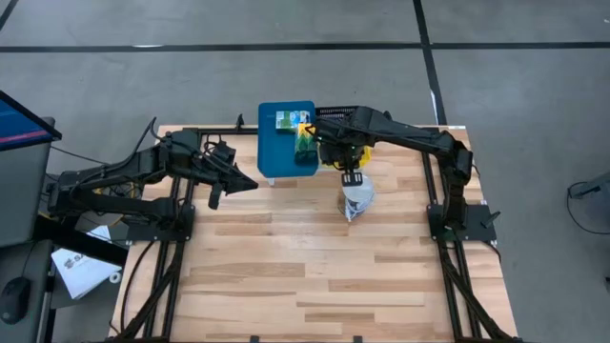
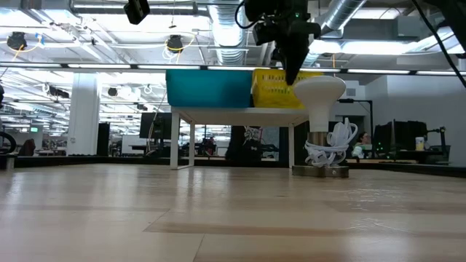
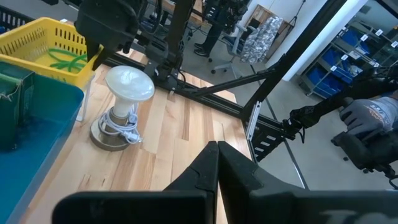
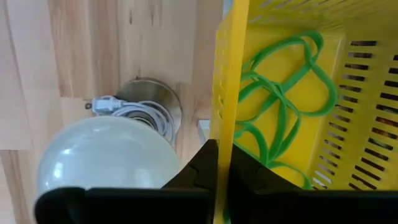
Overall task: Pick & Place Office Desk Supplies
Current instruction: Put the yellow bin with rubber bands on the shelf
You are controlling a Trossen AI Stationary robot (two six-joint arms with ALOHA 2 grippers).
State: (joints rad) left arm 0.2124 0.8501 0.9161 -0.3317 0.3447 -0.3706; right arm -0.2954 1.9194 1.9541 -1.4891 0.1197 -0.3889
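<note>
At the yellow basket point(image 4: 292, 74) rim, the right gripper point(image 4: 217, 155) hangs with fingers closed on it; green loops point(image 4: 280, 99) lie inside, partly cut off. Beside it stands the white lamp point(image 4: 106, 155). Left gripper point(image 3: 217, 155), shut, waits at the table's left side.

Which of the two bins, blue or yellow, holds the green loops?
The yellow basket: the green loops lie on its slotted floor. The blue bin beside it holds a boxed packet instead.

Grey floor point(image 1: 286, 24) crossed by dark lines fills the upper frame above my counter point(image 1: 305, 267); in the low view, ducts point(image 2: 349, 14) and ceiling lights point(image 2: 393, 45).
</note>
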